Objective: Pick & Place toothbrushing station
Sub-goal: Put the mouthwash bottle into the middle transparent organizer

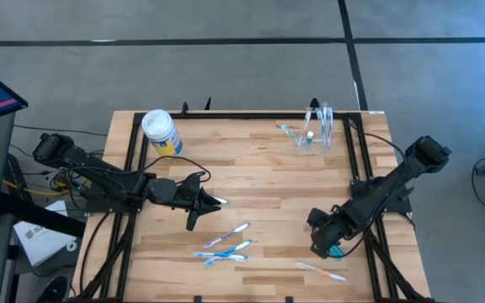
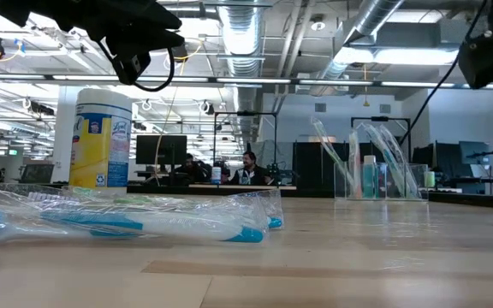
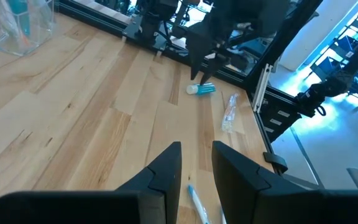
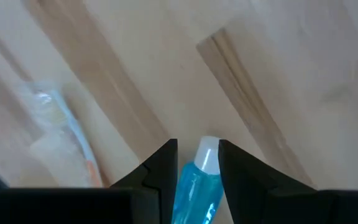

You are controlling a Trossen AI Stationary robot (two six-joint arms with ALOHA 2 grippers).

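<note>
Your wooden table (image 1: 251, 189) fills the middle of the high view. Your left arm reaches in from nine o'clock, and its left gripper (image 1: 211, 200) hovers left of centre with the fingers a narrow gap apart and nothing between them. Your right arm comes in from three o'clock; the right gripper (image 1: 327, 246) sits low at about five o'clock, part open above a blue tube (image 4: 199, 180) with a white cap. At eleven o'clock you have the white-lidded canister (image 1: 160, 131) standing upright. The toothbrushing station (image 1: 317, 133), a clear cup with brushes leaning in it, stands at one o'clock, well apart from both grippers. Wrapped toothbrushes (image 1: 226, 246) lie at six o'clock, and one more wrapped brush (image 1: 322, 271) lies just beside your right gripper.
</note>
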